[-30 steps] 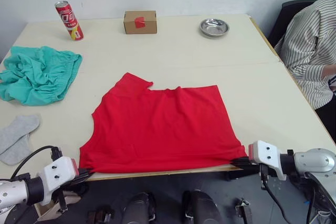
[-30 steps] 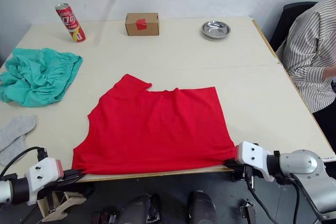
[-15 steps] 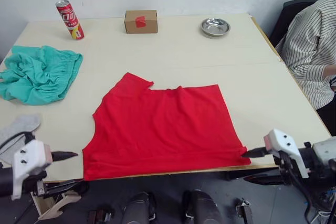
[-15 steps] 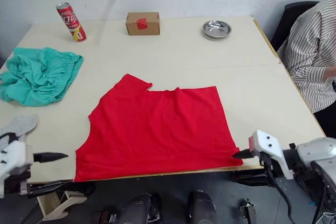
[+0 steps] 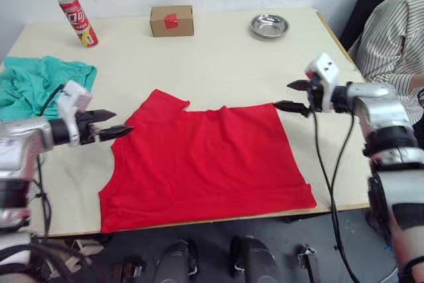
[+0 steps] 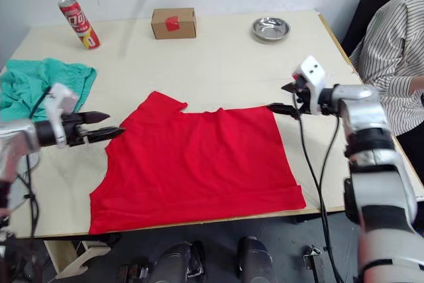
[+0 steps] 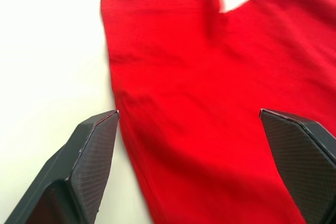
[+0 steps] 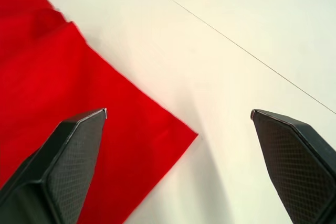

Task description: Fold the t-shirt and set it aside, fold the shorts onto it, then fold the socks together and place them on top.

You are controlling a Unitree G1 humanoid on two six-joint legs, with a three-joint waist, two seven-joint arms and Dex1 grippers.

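While the red t-shirt [image 5: 211, 157] lies flat on the bench [image 5: 218, 57], the left claw [image 5: 114, 124] and right claw [image 5: 289, 95] are held open at its far corners, gripping nothing.

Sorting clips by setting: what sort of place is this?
Likely an indoor lab or office test space: a plain cream table against a white wall, props like a cardboard box and metal bowl, an office chair.
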